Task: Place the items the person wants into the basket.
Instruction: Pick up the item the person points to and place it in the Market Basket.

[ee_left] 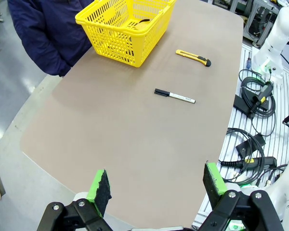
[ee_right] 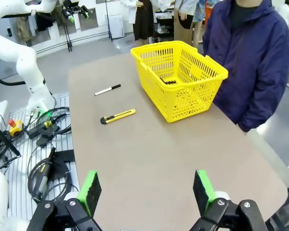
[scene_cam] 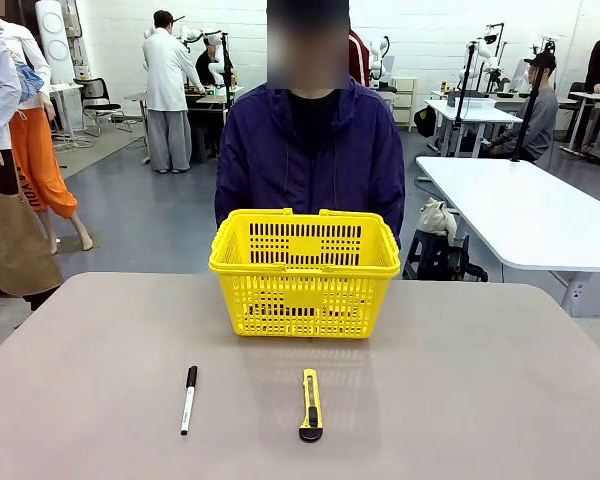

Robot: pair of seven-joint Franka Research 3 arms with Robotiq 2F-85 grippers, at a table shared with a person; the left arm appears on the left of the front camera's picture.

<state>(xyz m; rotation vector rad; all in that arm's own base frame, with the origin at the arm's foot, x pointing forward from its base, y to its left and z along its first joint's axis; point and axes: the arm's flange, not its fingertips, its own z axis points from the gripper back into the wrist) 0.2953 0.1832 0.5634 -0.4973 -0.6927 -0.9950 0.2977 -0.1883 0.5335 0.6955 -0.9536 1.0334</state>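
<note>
Bright yellow basket [scene_cam: 305,272] with slotted mesh sides is sitting at the table's [scene_cam: 460,400] far edge, before the person [scene_cam: 310,150]; dark items are lying inside. Left gripper [ee_left: 159,187] and right gripper [ee_right: 147,190] are hovering with fingers spread, holding nothing

The bright yellow slotted-mesh shopping basket [scene_cam: 304,275] stands upright at the far middle of the worktop [scene_cam: 480,400], just before the person [scene_cam: 310,150] in a dark navy-purple jacket, with dark items [ee_right: 169,82] lying inside it
</note>
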